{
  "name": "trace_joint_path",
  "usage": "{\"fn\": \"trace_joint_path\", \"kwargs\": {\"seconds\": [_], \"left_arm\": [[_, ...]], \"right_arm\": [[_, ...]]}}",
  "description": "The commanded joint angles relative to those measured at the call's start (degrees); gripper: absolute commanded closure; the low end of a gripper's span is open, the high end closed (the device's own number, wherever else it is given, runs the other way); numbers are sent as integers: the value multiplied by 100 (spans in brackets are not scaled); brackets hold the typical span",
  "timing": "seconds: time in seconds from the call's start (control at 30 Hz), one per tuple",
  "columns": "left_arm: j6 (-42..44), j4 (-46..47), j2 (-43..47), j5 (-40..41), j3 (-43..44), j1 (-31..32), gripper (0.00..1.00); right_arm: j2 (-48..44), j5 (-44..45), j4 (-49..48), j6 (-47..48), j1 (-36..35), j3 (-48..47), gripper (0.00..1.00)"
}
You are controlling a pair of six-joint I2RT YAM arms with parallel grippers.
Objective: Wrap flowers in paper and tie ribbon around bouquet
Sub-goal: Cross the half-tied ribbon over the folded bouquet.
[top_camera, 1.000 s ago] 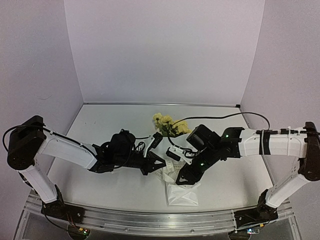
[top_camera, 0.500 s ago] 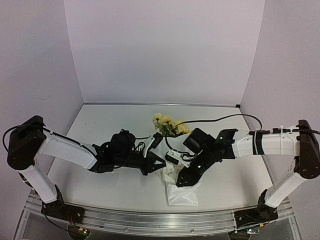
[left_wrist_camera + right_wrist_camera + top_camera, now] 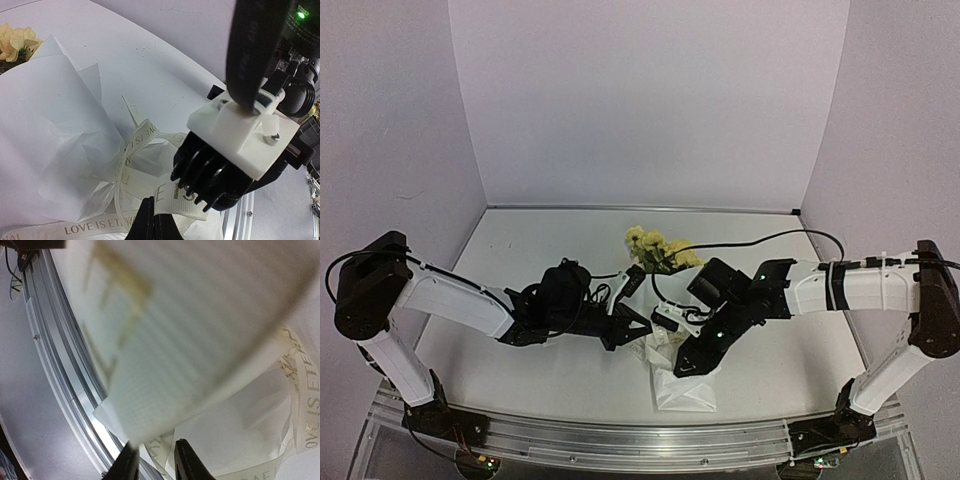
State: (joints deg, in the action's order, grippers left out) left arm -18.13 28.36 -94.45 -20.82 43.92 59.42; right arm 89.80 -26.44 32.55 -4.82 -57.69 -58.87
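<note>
The bouquet lies mid-table: yellow flowers (image 3: 655, 250) (image 3: 17, 40) at the far end, and crinkly white paper (image 3: 685, 390) (image 3: 55, 130) (image 3: 240, 415) fanning toward the near edge. The printed cream ribbon (image 3: 95, 229) loops around the paper's waist. My left gripper (image 3: 635, 325) (image 3: 151, 200) is shut, and the ribbon runs into its tips. My right gripper (image 3: 688, 362) (image 3: 156, 444) reaches in from the right. Its black fingers (image 3: 210, 175) are parted near a ribbon end, which hangs blurred right before the right wrist camera. Its tips stay slightly apart.
An aluminium rail (image 3: 620, 440) (image 3: 55, 350) runs along the table's near edge, just beyond the paper's tail. A black cable (image 3: 750, 238) arcs over the table behind the right arm. White walls close the back and sides.
My right arm has moved slightly left and down over the bouquet's wrapped middle. The left arm and the bouquet have stayed put.
</note>
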Motion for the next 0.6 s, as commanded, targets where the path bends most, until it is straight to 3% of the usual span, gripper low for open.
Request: {"fn": "trace_joint_path", "kwargs": {"seconds": [0.0, 0.2, 0.57], "left_arm": [[-76, 55, 175, -68, 83, -34, 100], [-77, 53, 198, -60, 48, -36, 100], [-54, 62, 259, -153, -14, -74, 100]], "right_arm": [[-163, -7, 32, -44, -35, 29, 82], [-289, 101, 81, -28, -38, 69, 100], [-1048, 838, 522, 93, 19, 327, 100]]}}
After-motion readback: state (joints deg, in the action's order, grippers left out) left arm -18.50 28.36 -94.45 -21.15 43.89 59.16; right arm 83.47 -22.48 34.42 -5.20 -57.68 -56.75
